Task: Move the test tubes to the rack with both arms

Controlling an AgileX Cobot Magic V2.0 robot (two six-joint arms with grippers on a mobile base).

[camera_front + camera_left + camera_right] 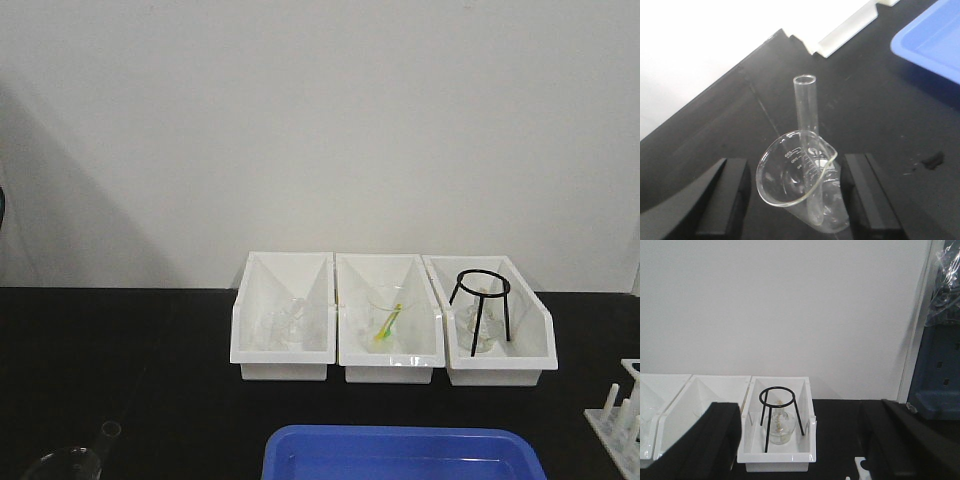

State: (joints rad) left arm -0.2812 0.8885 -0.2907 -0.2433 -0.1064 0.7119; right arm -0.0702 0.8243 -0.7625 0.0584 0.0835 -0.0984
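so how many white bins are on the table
3, in a row behind the blue tray: the left bin, the middle bin and the right bin. None seem hidden.

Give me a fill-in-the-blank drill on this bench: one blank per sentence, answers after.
1. The test tube stands in a glass ___.
2. In the front view, the black tripod sits in the ___ bin.
3. The tray is ___.
4. The left gripper is ___.
Missing words: beaker; rightmost; blue; open.
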